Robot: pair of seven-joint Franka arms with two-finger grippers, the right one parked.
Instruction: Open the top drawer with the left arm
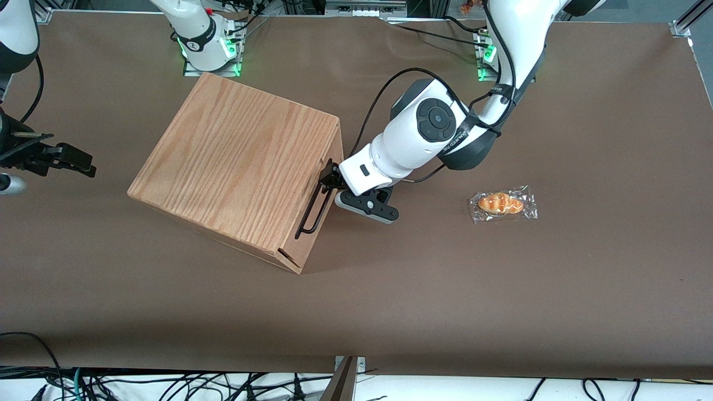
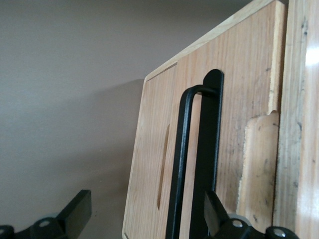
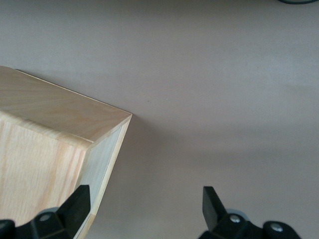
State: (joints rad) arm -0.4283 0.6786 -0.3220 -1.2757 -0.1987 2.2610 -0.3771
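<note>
The top drawer (image 1: 320, 209) is a light-wood panel with a long thin black bar handle (image 1: 312, 209), shut flush in the oak-grain box. The white left arm (image 1: 423, 133) reaches its tool (image 1: 328, 177) to the handle's farther end, fingers spread wide.

The wooden box (image 1: 234, 167) is showing a warm oak colour with long darker grain lines, and the top drawer (image 2: 239, 129) front is showing paler wood with a thin black bar handle (image 1: 311, 209). The left arm (image 1: 423, 133) is appearing white with black round joint caps, and its gripper (image 1: 330, 177), at the handle, is looking black. The table (image 1: 557, 289) is showing plain brown, and the wrapped pastry (image 1: 502, 204) is glowing orange inside clear plastic.
</note>
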